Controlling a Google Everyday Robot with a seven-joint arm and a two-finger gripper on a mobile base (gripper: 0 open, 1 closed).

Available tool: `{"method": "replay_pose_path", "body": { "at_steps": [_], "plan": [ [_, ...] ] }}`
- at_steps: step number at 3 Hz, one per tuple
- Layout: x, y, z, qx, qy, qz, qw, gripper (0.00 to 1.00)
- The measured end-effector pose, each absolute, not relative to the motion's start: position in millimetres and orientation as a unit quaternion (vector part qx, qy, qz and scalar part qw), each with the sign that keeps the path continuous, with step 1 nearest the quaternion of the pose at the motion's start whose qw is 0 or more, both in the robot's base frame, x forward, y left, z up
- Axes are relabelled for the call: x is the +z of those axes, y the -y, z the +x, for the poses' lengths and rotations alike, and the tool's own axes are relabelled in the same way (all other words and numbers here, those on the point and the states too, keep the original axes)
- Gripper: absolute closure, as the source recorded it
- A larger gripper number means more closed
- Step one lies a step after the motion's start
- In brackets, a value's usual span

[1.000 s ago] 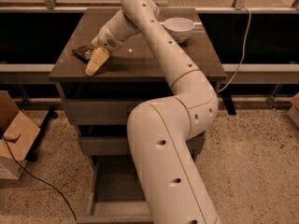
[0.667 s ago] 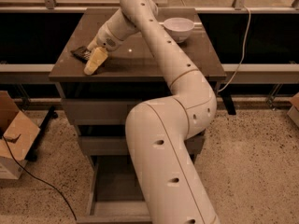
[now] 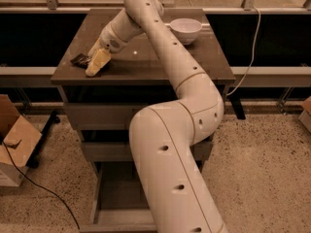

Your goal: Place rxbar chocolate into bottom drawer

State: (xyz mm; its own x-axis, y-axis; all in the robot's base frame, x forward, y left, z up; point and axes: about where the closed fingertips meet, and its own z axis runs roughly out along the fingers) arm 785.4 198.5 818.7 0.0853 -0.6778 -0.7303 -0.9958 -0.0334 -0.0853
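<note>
My gripper (image 3: 97, 63) low on table (image 3: 160, 67), bar (image 3: 79, 59) at its 9 o'clock. Gripping it or not: cannot tell. Drawer (image 3: 116, 198) open at 6 o'clock, no bar inside. Lift, carry, release left.

Gripper (image 3: 97, 63) is down on the cabinet top (image 3: 136, 68) and covers the right end of the chocolate bar (image 3: 80, 59) just to its left; the wrapper print is too small to read. Well below the gripper, the bottom drawer (image 3: 114, 200) is cut by the lower edge, its right part hidden behind the arm (image 3: 170, 169). Cardboard box (image 3: 12, 144), far down-left of the gripper, is cut by the left edge.
</note>
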Motion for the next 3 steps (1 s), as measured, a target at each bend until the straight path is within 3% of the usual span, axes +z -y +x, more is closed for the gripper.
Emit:
{"method": "replay_pose_path", "body": {
  "at_steps": [1,3],
  "plan": [
    [819.9,-198.5,785.3,0.260,-0.624,-0.670,0.306,1.00],
    [821.6,-198.5,785.3,0.260,-0.624,-0.670,0.306,1.00]
  ]
}}
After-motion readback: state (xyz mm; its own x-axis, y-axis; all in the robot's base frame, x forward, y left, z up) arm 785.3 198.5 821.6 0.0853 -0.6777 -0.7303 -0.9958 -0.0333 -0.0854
